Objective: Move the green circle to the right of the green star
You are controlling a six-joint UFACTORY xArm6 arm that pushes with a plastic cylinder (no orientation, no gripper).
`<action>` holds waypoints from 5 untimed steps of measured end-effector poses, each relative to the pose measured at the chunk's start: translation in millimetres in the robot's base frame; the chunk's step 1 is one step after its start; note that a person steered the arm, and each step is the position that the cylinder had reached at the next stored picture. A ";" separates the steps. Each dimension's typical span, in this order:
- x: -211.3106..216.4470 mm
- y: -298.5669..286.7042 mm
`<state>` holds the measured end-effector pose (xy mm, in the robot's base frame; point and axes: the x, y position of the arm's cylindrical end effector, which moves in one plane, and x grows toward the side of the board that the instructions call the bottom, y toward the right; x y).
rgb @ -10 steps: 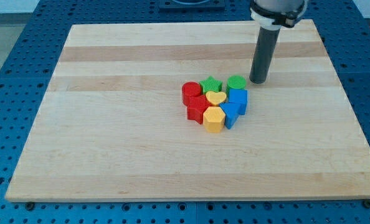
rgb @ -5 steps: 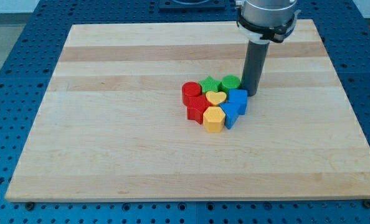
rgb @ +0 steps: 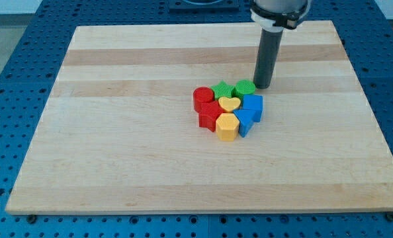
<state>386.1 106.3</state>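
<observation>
Camera view, the only one: my tip [rgb: 262, 86] is down on the wooden board [rgb: 117, 152], just beside the green circle [rgb: 245, 87] on its right-hand side in the view, so close that I cannot tell whether they touch. There is no hand here to open or close, just a straight dark rod carrying nothing.

The green circle sits at the top right of a tight cluster near the board's centre. It is right up against the green star [rgb: 223, 89], on the star's right in the view.

Working down the cluster: a red cylinder [rgb: 202, 98] at the left end, a second red block [rgb: 210, 115] below it whose shape I cannot make out, a yellow heart [rgb: 229, 104] in the middle, and a yellow hexagon-like block [rgb: 227, 126] at the bottom. On the right side there is a blue block [rgb: 253, 104] directly below the green circle, and another blue block [rgb: 244, 121] lower down beside the yellow one. All of them are packed together, touching their neighbours.

Around the board is a blue perforated table [rgb: 4, 73]. No brands, labels or writing can be read anywhere.
</observation>
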 end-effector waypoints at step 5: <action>8.7 -3.7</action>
<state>394.8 102.6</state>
